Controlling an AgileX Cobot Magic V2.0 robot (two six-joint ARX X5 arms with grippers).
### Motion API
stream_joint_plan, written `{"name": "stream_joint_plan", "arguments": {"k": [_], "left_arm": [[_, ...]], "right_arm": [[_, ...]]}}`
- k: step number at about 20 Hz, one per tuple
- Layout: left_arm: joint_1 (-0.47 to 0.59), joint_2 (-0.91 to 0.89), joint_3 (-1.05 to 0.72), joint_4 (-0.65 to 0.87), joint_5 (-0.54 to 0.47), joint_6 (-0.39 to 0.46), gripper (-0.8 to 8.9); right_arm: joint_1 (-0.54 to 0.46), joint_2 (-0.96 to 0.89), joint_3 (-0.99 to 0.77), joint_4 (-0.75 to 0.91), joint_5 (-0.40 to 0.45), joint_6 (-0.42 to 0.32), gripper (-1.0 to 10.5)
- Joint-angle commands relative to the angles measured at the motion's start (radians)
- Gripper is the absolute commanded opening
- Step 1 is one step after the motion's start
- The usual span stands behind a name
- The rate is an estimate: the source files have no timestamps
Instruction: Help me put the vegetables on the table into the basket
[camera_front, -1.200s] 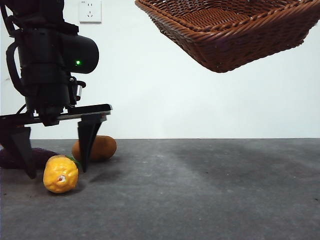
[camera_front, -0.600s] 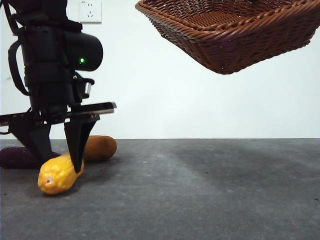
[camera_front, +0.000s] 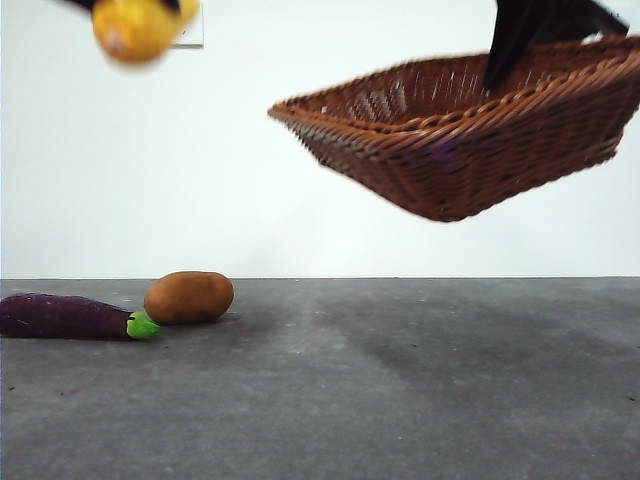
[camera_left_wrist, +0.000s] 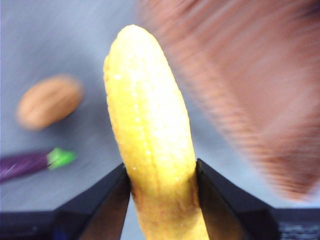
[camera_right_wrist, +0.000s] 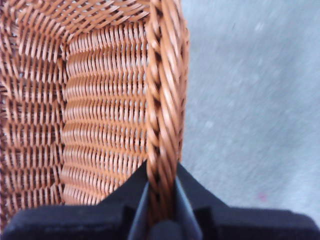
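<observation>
The left gripper (camera_left_wrist: 161, 200) clamps the yellow piece (camera_front: 140, 27) at upper left — airborne. The right gripper (camera_right_wrist: 162, 200) pinches the basket (camera_front: 450, 150) rim, upper right. Eggplant (camera_front: 65, 317) and potato (camera_front: 189, 297) lie on the table (camera_front: 400, 380).

In the front view my left gripper (camera_front: 135, 5) was almost wholly above the top edge, and the yellow piece (camera_front: 140, 27) it carried was blurred and cut off there. The basket (camera_front: 450, 150) ran past the right edge, smeared by motion, and only a dark tip of my right gripper (camera_front: 520, 40) showed. The eggplant (camera_front: 65, 316) was clipped at the left edge. In my left wrist view the basket (camera_left_wrist: 250, 85), potato (camera_left_wrist: 49, 101) and eggplant (camera_left_wrist: 30, 164) were blurred.
</observation>
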Motion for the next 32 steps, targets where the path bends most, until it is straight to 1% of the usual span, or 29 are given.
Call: {"name": "stream_joint_plan", "arguments": {"k": [1,2,3,5,7,9,10,11,12,13,16,18,19,20,21,22,23,25,28,30,32], "left_arm": [[-0.050,-0.061,-0.004,0.004,0.013,0.002,-0.06],[-0.082,-0.074,-0.004,0.004,0.014,0.005,-0.06],[-0.111,-0.072,-0.004,0.007,0.014,0.028,-0.06],[-0.170,-0.043,-0.004,0.010,0.014,0.095,-0.06],[-0.224,0.028,-0.004,0.011,0.011,0.177,-0.06],[-0.248,0.119,-0.004,0.038,0.012,0.263,-0.06],[-0.249,0.160,-0.004,0.063,0.016,0.291,-0.06],[-0.249,0.201,-0.004,0.084,0.051,0.318,-0.06],[-0.249,0.235,-0.004,0.092,0.095,0.337,-0.06],[-0.249,0.270,-0.004,0.090,0.115,0.354,-0.06],[-0.250,0.351,-0.004,0.077,0.121,0.384,-0.06],[-0.256,0.382,-0.004,0.077,0.177,0.393,0.00],[-0.256,0.390,-0.004,0.076,0.217,0.411,0.04],[-0.256,0.390,-0.004,0.073,0.250,0.424,0.49],[-0.260,0.390,-0.004,0.069,0.286,0.438,1.73],[-0.266,0.390,-0.004,0.060,0.299,0.445,3.48],[-0.267,0.390,-0.004,0.051,0.290,0.454,4.98],[-0.266,0.390,-0.004,0.051,0.266,0.457,5.12],[-0.266,0.390,-0.004,0.051,0.265,0.456,5.12],[-0.264,0.386,0.000,0.050,0.265,0.438,5.12],[-0.245,0.367,0.023,0.039,0.265,0.408,5.12]], "right_arm": [[0.027,0.043,0.002,0.013,-0.019,0.033,-0.1],[0.043,0.064,0.002,0.020,-0.020,0.039,-0.1],[0.061,0.080,0.002,0.029,-0.020,0.045,-0.1],[0.114,0.109,0.002,0.053,-0.024,0.059,-0.1],[0.169,0.119,0.002,0.068,-0.031,0.066,-0.1],[0.216,0.119,0.002,0.070,-0.031,0.067,-0.1],[0.227,0.119,0.002,0.064,-0.032,0.067,-0.1],[0.238,0.119,0.002,0.057,-0.031,0.067,-0.1],[0.247,0.119,0.002,0.054,-0.031,0.068,-0.1],[0.248,0.119,0.002,0.056,-0.032,0.078,-0.1],[0.247,0.119,0.002,0.056,-0.031,0.081,-0.1],[0.247,0.119,0.002,0.057,-0.031,0.081,-0.1],[0.248,0.119,0.002,0.058,-0.031,0.081,-0.1],[0.248,0.119,0.002,0.059,-0.031,0.081,-0.1],[0.248,0.119,0.002,0.061,-0.031,0.081,-0.1],[0.247,0.119,0.002,0.064,-0.031,0.081,-0.1],[0.247,0.119,0.002,0.064,-0.031,0.081,-0.1],[0.247,0.119,0.002,0.063,-0.031,0.081,-0.1],[0.248,0.119,0.002,0.062,-0.031,0.081,-0.1],[0.246,0.119,0.002,0.060,-0.028,0.080,-0.1],[0.239,0.119,0.002,0.057,0.003,0.080,-0.1]]}}
